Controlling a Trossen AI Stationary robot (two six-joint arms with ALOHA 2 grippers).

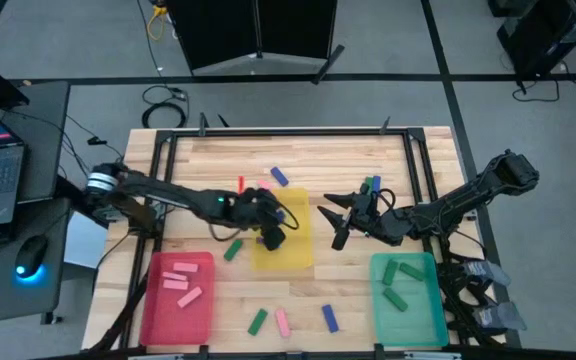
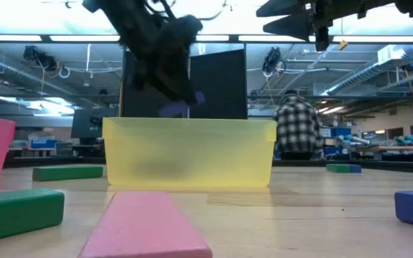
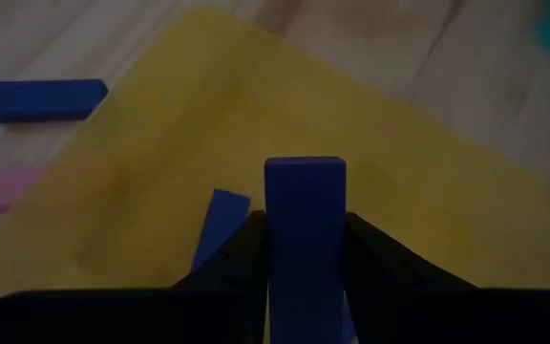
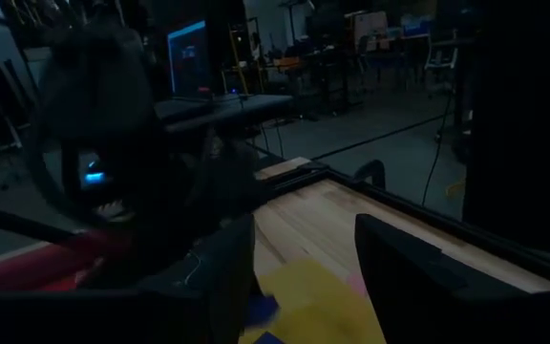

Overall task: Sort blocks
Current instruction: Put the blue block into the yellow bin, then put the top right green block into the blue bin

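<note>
My left gripper (image 1: 273,237) hangs over the yellow tray (image 1: 286,252), shut on a blue block (image 3: 304,205). In the low view the block (image 2: 178,107) shows blurred above the tray's rim. A second blue block (image 3: 220,227) lies flat on the tray's floor. My right gripper (image 1: 335,220) waits just right of the tray, above the table. It is open, points level toward the left arm, and has nothing between its fingers (image 4: 227,277). My left gripper pinches the blue block's two long sides (image 3: 277,244) between its two fingers. The block lies along the fingers, and its free end (image 3: 304,172) sticks out past the fingertips. The fingers come slanting down from the table's left. The block is lifted clear above the yellow tray.
A red tray (image 1: 178,297) with pink blocks stands at the near left, a teal tray (image 1: 408,298) with green blocks at the near right. Loose blocks lie around: blue (image 1: 279,176) and pink (image 1: 264,185) beyond the yellow tray, green (image 1: 232,250) beside it, and three along the near edge (image 1: 282,321).
</note>
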